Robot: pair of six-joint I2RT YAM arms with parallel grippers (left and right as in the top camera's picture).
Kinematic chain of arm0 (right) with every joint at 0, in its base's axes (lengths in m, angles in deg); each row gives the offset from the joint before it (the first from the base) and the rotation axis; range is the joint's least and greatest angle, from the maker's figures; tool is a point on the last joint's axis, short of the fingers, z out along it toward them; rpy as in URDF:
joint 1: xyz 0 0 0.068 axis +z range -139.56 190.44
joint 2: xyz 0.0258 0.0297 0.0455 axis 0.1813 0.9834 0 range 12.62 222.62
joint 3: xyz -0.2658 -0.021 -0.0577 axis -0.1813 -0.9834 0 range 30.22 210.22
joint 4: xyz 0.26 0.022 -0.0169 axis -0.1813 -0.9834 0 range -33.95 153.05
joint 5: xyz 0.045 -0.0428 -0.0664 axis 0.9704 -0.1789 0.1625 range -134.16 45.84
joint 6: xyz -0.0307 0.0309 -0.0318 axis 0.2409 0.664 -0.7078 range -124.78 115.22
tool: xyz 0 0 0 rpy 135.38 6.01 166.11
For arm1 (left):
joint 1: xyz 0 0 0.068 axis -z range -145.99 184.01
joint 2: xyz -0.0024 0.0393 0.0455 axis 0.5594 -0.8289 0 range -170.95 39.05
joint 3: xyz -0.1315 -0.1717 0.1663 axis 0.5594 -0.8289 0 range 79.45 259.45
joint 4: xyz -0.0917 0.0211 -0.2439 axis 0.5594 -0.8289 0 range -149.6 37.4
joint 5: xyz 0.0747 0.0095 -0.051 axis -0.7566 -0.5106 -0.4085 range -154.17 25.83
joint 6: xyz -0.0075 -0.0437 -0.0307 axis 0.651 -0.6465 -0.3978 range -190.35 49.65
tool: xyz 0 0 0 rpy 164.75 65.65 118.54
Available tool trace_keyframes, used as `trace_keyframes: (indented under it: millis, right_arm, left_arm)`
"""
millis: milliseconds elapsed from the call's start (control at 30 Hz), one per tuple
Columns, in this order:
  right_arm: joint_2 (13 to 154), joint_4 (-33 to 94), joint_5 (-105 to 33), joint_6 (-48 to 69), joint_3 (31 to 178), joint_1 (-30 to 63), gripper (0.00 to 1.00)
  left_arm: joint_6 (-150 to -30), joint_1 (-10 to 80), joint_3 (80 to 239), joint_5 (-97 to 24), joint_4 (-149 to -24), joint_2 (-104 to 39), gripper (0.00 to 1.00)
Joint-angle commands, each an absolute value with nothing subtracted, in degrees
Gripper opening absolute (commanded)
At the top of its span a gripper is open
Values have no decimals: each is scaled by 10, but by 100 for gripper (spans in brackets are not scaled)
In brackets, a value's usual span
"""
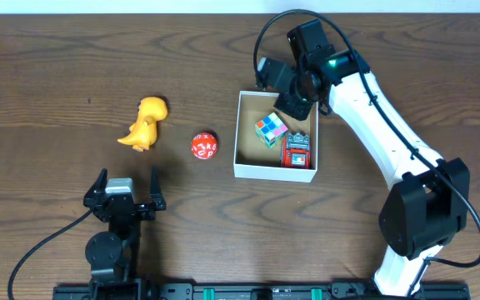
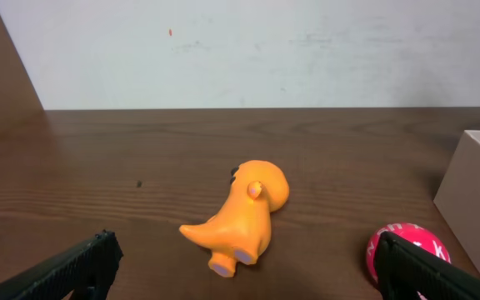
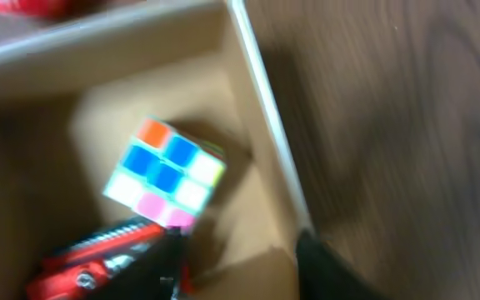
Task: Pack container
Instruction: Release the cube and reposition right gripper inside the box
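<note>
Overhead, my right gripper (image 1: 295, 107) hangs partly open and empty over the container (image 1: 273, 172); I'd lift straight, clearing its wall

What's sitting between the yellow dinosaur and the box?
A red ball lies between the dinosaur and the container, as the overhead view shows.

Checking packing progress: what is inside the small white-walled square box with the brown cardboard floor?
Two toys: a multicoloured puzzle cube and a red-and-grey toy beside it. The right gripper overhangs the far right corner of the box, hiding that bit of floor.
</note>
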State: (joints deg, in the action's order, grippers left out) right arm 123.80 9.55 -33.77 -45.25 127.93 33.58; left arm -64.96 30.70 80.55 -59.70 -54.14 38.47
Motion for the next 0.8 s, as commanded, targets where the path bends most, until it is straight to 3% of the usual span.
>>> trace_keyframes:
  millis: [0,133,767]
  right_arm:
    - [1235,98,-243,-415,1280,349,24]
    - [1235,104,-233,-343,1280,353,2]
    - [1293,117,-193,-170,1280,413,1]
  left_arm:
    - [-650,308,797,-590,-562,388,98]
    - [-650,308,797,-590,-562,388,98]
    - [-650,308,797,-590,-562,388,98]
